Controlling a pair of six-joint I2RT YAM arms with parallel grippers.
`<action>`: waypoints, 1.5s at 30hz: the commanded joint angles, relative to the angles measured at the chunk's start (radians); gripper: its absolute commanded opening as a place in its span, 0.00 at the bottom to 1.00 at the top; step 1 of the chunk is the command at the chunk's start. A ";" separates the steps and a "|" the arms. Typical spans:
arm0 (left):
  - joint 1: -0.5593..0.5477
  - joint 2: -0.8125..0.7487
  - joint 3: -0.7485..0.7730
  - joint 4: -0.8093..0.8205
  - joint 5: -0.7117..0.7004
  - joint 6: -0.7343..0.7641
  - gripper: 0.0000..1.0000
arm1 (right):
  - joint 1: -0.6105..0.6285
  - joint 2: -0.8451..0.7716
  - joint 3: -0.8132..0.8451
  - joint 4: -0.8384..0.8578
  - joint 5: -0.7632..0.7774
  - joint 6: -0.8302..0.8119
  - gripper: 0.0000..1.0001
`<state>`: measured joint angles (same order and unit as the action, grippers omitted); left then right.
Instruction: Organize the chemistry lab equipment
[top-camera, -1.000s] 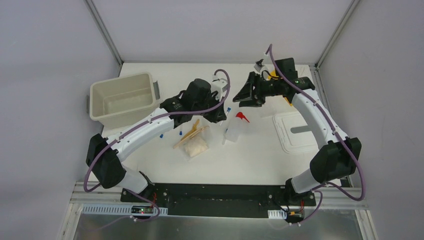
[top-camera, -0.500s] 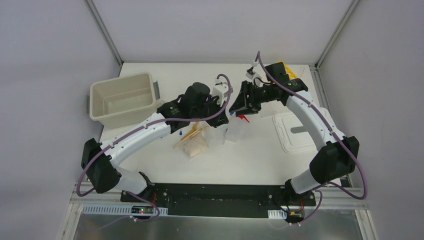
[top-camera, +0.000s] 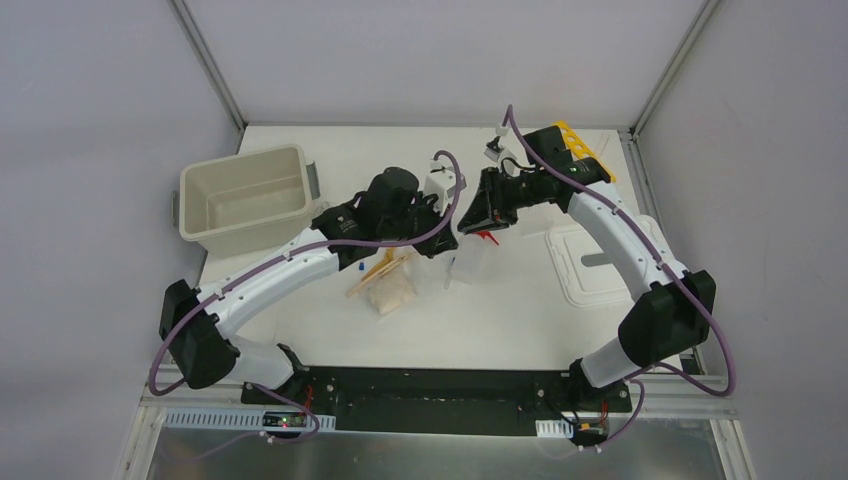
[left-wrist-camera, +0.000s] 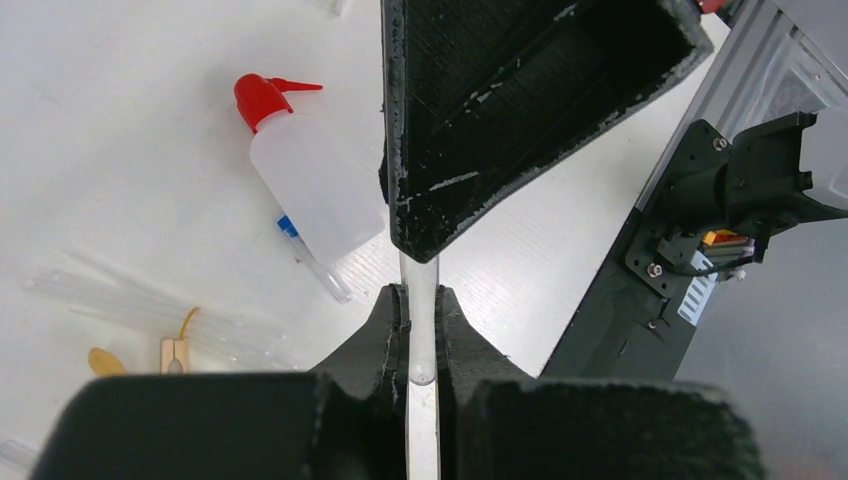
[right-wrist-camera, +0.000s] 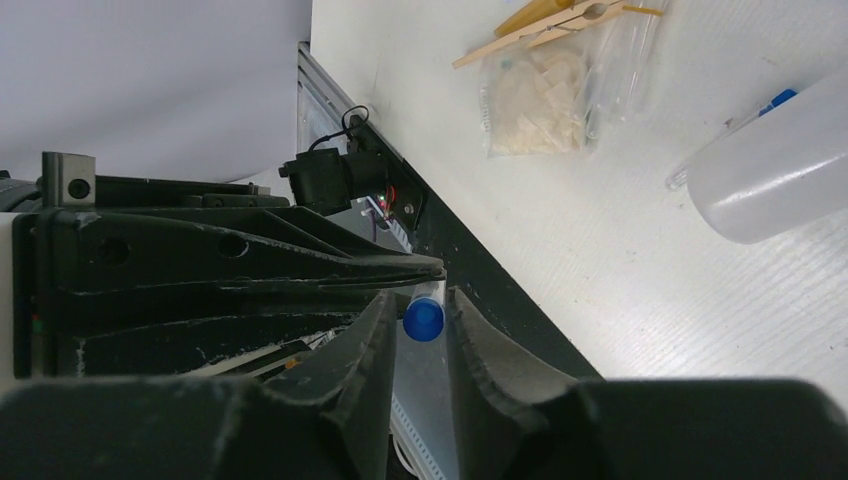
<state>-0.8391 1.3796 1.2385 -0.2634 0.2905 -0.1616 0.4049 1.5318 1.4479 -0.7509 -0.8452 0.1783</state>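
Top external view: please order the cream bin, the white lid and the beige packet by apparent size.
1. cream bin
2. white lid, partly covered by the right arm
3. beige packet, clearly smallest

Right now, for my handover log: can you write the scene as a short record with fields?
left gripper: shut on a clear tube
right gripper: around the tube's blue cap, grip unclear
squeeze bottle: lying on the table, red nozzle on
sticks and packet: next to each other on the table
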 joint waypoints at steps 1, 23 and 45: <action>-0.010 -0.054 -0.016 0.053 0.037 0.024 0.00 | 0.002 -0.002 0.028 -0.008 -0.006 -0.010 0.23; 0.180 -0.071 -0.009 -0.095 -0.131 -0.067 1.00 | -0.310 -0.004 0.077 0.259 0.875 -0.491 0.00; 0.224 -0.006 0.022 -0.094 -0.141 -0.055 1.00 | -0.292 0.311 0.127 0.478 0.891 -0.390 0.00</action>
<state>-0.6266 1.3689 1.2247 -0.3531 0.1524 -0.2096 0.1040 1.8431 1.5368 -0.3164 0.0669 -0.2489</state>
